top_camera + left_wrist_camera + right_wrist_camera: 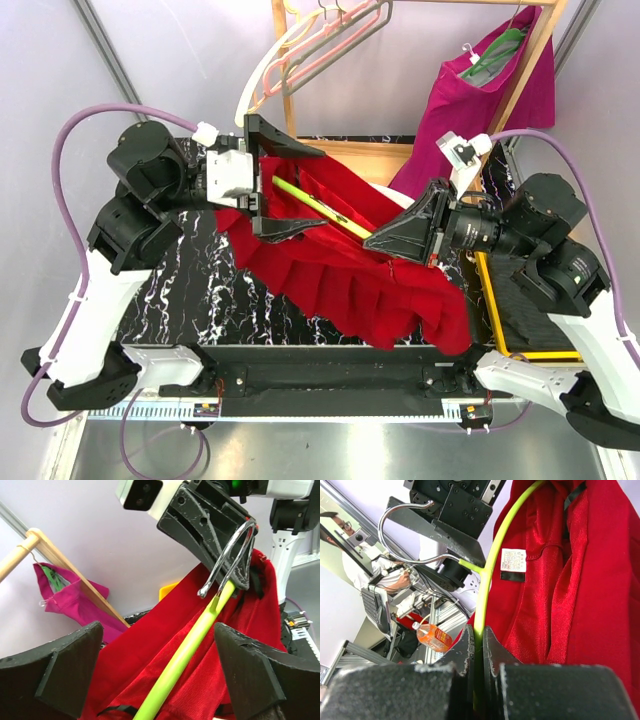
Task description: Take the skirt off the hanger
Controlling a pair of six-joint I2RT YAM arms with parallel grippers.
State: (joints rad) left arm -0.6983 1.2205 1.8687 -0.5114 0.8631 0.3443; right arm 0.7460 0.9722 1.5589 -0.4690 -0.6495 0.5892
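Note:
A red skirt (370,285) hangs on a lime-green hanger (325,208) above the black marbled table (200,295). My right gripper (370,240) is shut on the hanger's green bar; in the right wrist view the jaws (479,632) pinch the bar just below its metal hook (405,535), with the skirt (565,590) and its white label (513,560) to the right. My left gripper (320,189) is open around the hanger's other end. In the left wrist view the bar (185,652) and skirt (145,655) lie between the wide-apart fingers (55,672), untouched.
A wooden rack (530,60) stands at the back with pale empty hangers (320,40) and a magenta skirt (500,95) on it. A yellow-rimmed black tray (492,300) lies at the table's right edge, under the right arm.

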